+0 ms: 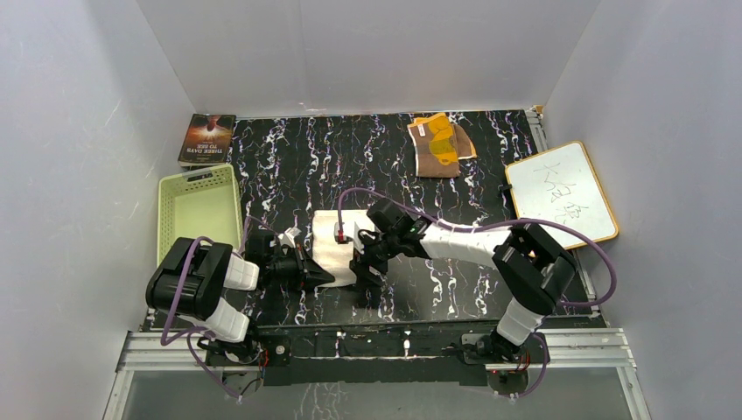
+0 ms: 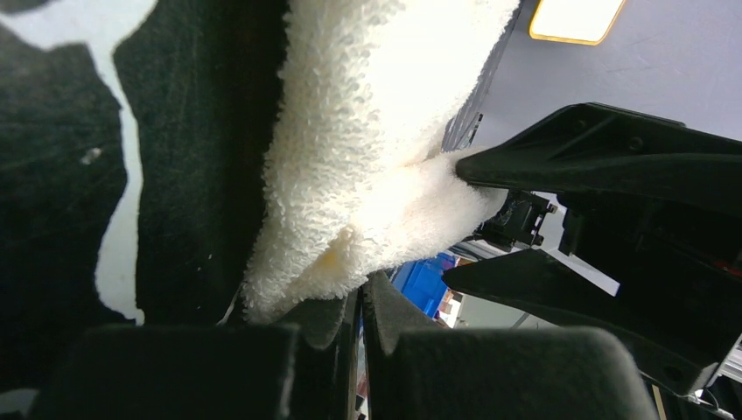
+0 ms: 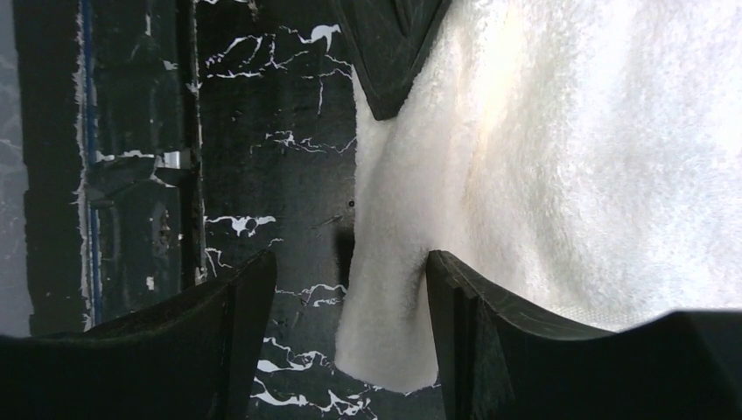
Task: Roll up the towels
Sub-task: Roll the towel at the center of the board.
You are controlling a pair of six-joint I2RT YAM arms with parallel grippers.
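basket (image 1: 198, 178): green, worktop (image 1: 297, 166) left | white towel (image 1: 328, 249): near-centre, fluffy, near edge bunched | left claw (image 1: 325, 278): pinching it | right claw (image 1: 366, 262): spread astride its edge | brown towel (image 1: 440, 144): crumpled, back, right of centre

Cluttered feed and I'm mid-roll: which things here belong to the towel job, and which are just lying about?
Job:
white towel, pinched in the left gripper
right gripper, open at its edge
brown patterned towel, at the back

Lying about:
green basket
book
whiteboard
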